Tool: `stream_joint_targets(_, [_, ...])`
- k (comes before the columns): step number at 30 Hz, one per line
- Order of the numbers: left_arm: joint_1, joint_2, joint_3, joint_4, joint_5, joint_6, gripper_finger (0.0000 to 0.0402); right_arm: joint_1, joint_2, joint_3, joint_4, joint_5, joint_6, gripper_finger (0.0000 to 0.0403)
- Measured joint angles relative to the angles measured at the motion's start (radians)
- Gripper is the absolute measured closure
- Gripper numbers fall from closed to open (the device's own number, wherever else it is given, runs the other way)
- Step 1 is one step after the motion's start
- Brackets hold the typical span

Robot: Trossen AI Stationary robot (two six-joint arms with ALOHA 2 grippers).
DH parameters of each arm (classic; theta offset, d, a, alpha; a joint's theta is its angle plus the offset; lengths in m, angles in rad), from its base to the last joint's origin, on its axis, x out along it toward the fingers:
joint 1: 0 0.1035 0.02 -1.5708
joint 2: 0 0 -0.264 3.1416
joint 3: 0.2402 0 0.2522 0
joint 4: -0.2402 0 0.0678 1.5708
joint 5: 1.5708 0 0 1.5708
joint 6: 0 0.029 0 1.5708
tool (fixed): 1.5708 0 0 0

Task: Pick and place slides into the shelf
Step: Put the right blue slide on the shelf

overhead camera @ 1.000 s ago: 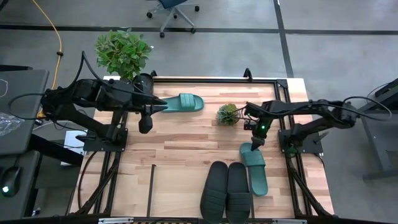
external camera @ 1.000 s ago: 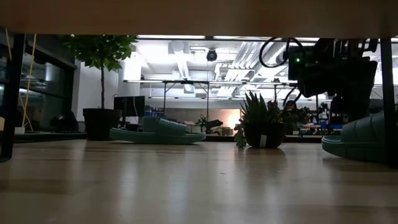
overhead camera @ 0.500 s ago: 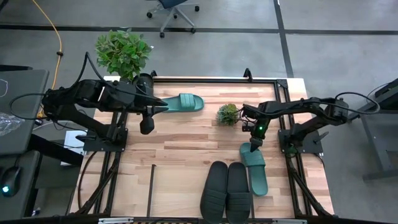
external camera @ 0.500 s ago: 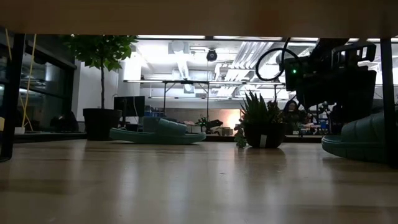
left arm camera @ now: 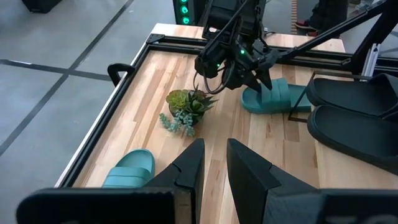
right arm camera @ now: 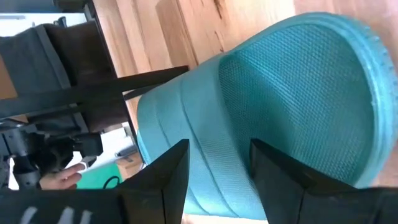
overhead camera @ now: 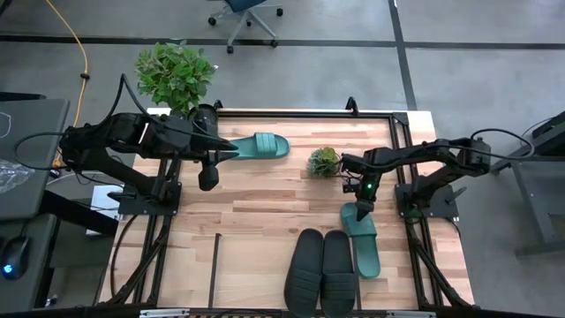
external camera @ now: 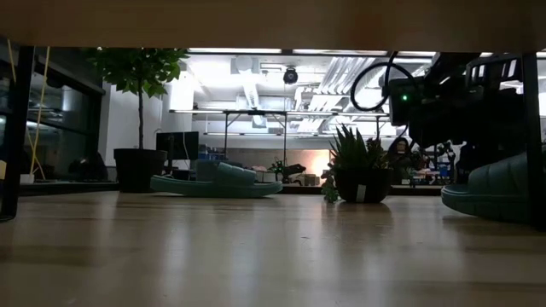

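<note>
High view: right pincer [overhead camera: 360,212], fingers spread, empty, hangs directly over the far end of the teal slide [overhead camera: 363,240]. Slide's long axis runs near-to-far, right of the black pair [overhead camera: 320,268]. Left pincer [overhead camera: 207,180], narrow, waits well apart.

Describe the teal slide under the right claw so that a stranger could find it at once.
On the wooden tabletop, look near the right edge, beside the two black slides. The teal slide there lies right of them, under the right claw; the other teal slide lies far off.
</note>
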Motion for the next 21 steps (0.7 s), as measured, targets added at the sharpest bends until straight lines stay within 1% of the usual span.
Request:
stream_joint_targets(7, [0.0,0.0,0.0,0.0,0.0,0.0,0.0344,0.021,0.0,0.0,0.007,0.009,0.003,0.0246])
stream_joint_targets(10, [0.0,0.0,0.0,0.0,-0.001,0.0,0.0344,0.02,0.0,0.0,0.007,0.01,0.004,0.0257])
stream_joint_targets(14, [0.0,0.0,0.0,0.0,-0.001,-0.001,0.0344,0.02,0.0,0.0,0.007,0.01,0.002,0.0291])
stream_joint_targets(21, [0.0,0.0,0.0,0.0,-0.001,-0.001,0.0344,0.02,0.0,0.0,0.006,0.006,-0.004,0.0378])
